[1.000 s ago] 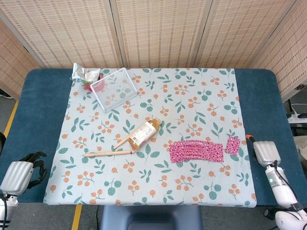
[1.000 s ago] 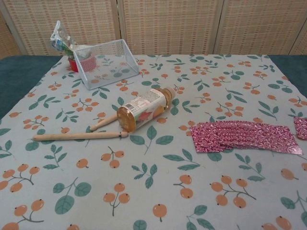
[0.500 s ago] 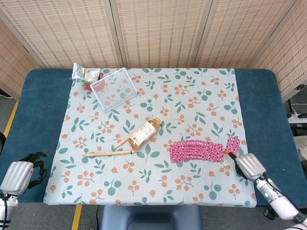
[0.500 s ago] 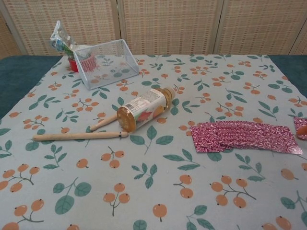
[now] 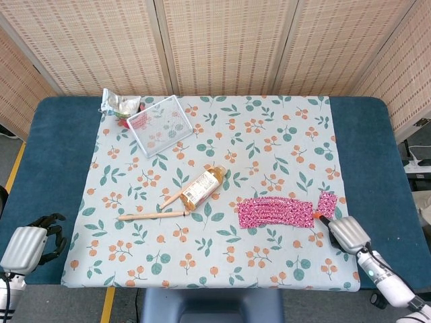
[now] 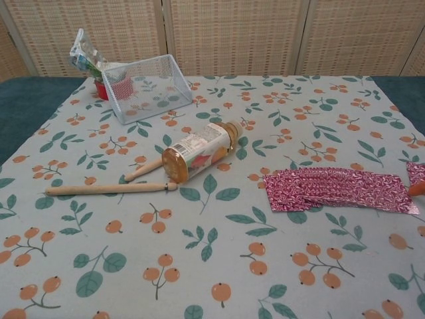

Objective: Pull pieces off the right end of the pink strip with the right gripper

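The pink strip [image 5: 276,212] lies flat on the flowered cloth at the right front, also seen in the chest view [image 6: 339,191]. A small torn pink piece [image 5: 326,203] lies just off its right end, apart from it. My right hand [image 5: 347,233] is down at the cloth's right front, back upward. One orange fingertip [image 5: 322,217] reaches the gap between strip and piece; the chest view shows that tip at its right edge [image 6: 417,189]. Nothing is visibly held, and the other fingers are hidden. My left hand [image 5: 30,245] hovers off the cloth at the front left, holding nothing.
A plastic bottle [image 5: 203,186] lies on its side mid-table, with two wooden sticks [image 5: 151,215] beside it. A wire mesh basket [image 5: 159,125] and a foil bag [image 5: 119,103] sit at the back left. The blue table [image 5: 377,161] borders the cloth.
My right hand has moved in from the table's right edge to the strip's right end, its orange fingertip now by the gap. The left hand and the objects have not moved.
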